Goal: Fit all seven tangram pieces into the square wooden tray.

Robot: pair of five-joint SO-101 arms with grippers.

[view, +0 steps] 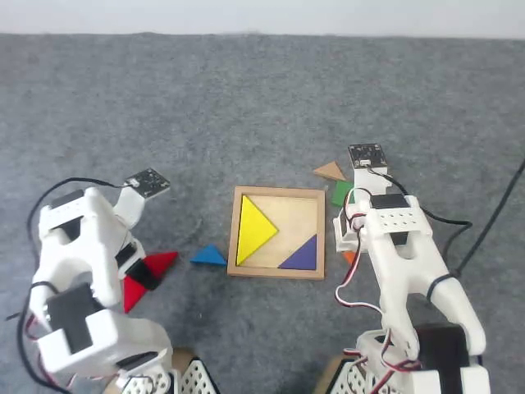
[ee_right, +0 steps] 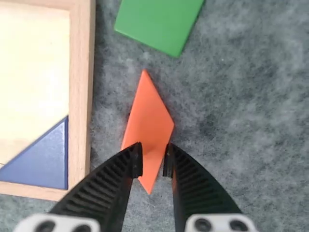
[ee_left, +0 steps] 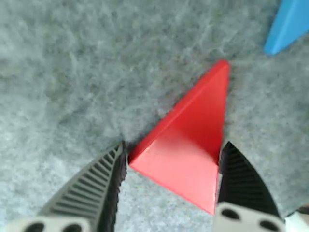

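Note:
The square wooden tray (view: 276, 194) holds a yellow triangle (view: 253, 230) and a purple triangle (view: 301, 254). To its left, my left gripper (ee_left: 171, 150) is open around the red triangle (ee_left: 193, 130), one finger on each side; the same triangle (view: 162, 262) lies on the carpet in the high view. At the tray's right edge, my right gripper (ee_right: 152, 157) is part shut just above the orange parallelogram (ee_right: 149, 113), which lies flat beside the tray wall (ee_right: 81, 96). A small blue triangle (view: 208, 256) lies between the red triangle and the tray.
A green piece (view: 342, 193) and a tan triangle (view: 330, 171) lie off the tray's far right corner; the green piece (ee_right: 159, 21) is just beyond the orange one. Grey carpet covers the table. Cables trail from both arms.

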